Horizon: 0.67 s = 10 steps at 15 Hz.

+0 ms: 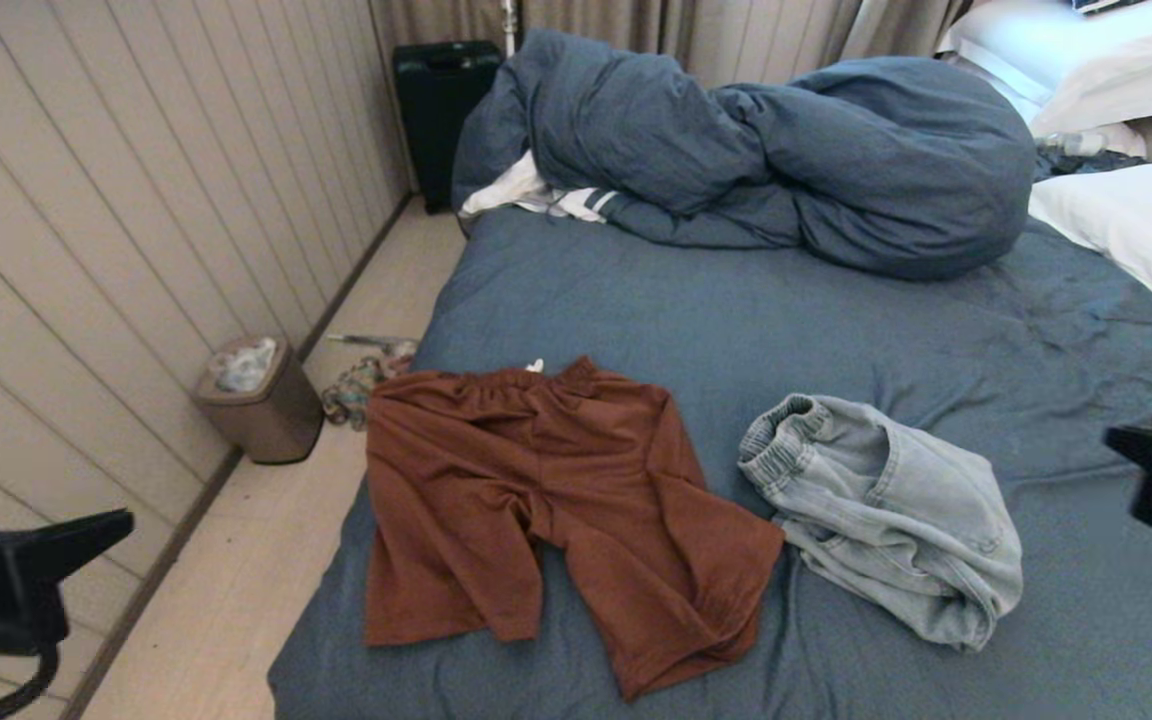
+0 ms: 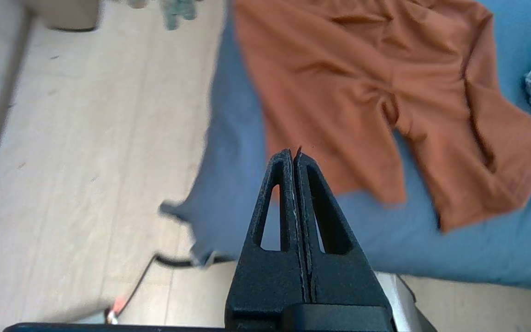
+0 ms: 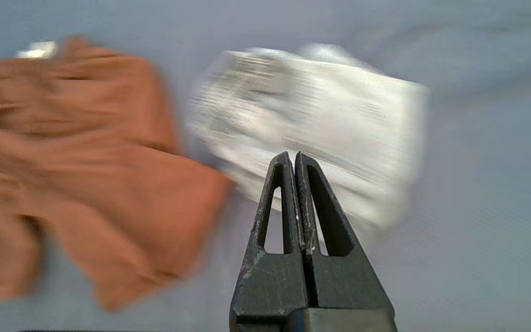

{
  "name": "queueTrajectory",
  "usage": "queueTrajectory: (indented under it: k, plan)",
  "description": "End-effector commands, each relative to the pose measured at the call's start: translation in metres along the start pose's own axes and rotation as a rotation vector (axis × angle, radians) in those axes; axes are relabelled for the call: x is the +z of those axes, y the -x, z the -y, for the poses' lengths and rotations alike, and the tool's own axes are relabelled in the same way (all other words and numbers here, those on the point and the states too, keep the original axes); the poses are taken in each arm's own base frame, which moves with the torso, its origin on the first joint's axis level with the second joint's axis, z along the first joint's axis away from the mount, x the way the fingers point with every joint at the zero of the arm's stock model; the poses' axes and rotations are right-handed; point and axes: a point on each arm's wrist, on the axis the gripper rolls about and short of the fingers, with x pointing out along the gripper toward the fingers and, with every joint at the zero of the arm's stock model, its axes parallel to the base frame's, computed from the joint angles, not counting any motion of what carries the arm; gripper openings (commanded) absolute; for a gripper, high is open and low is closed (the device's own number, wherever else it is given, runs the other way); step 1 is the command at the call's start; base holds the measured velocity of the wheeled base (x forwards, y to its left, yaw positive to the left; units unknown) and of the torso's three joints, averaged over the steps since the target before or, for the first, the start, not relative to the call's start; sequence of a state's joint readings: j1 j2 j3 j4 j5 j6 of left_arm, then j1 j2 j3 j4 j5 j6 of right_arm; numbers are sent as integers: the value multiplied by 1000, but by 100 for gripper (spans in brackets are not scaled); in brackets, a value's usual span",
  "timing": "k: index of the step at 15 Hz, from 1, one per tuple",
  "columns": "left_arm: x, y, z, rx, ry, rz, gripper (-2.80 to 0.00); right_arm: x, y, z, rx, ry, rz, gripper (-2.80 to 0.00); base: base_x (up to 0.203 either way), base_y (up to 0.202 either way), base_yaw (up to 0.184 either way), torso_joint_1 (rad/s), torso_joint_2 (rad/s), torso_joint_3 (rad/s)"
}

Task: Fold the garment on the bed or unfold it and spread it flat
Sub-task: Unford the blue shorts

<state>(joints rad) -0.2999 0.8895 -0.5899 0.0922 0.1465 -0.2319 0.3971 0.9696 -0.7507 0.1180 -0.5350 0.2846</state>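
Note:
Rust-brown shorts [image 1: 546,500] lie spread out near the front left of the bed [image 1: 836,350], waistband toward the far side, both legs toward me. Crumpled light-blue denim shorts [image 1: 886,510] lie just to their right. My left gripper [image 1: 121,522] hangs shut and empty over the floor, left of the bed's edge; its wrist view shows the brown shorts [image 2: 371,97] ahead of the left gripper [image 2: 293,154]. My right gripper [image 1: 1116,440] hovers shut and empty at the right edge, above the sheet beside the denim [image 3: 321,124]. The right gripper [image 3: 292,157] points at that denim.
A bunched blue duvet [image 1: 786,150] fills the far side of the bed, with white pillows [image 1: 1126,220] at the far right. On the floor left of the bed stand a small bin [image 1: 261,400] and a heap of cloth [image 1: 361,385]. A black suitcase [image 1: 441,100] stands by the wall.

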Motion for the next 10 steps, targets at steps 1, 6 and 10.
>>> queueTrajectory:
  k: [1, 6, 10]
  plan:
    - [-30, 54, -17, 43, 35, 109, -280, -26, 67, 53, -112, -80, 150, -280, 0, 0, 0, 0, 0, 0]
    - [-93, 61, -35, 239, 44, 38, -280, -95, 101, 76, -429, -66, 120, -280, 0, 0, 0, 0, 0, 0]
    - [-116, 67, -39, 323, 1, 93, -280, -144, 80, 73, -101, 23, 142, -280, 0, 0, 0, 0, 0, 0]
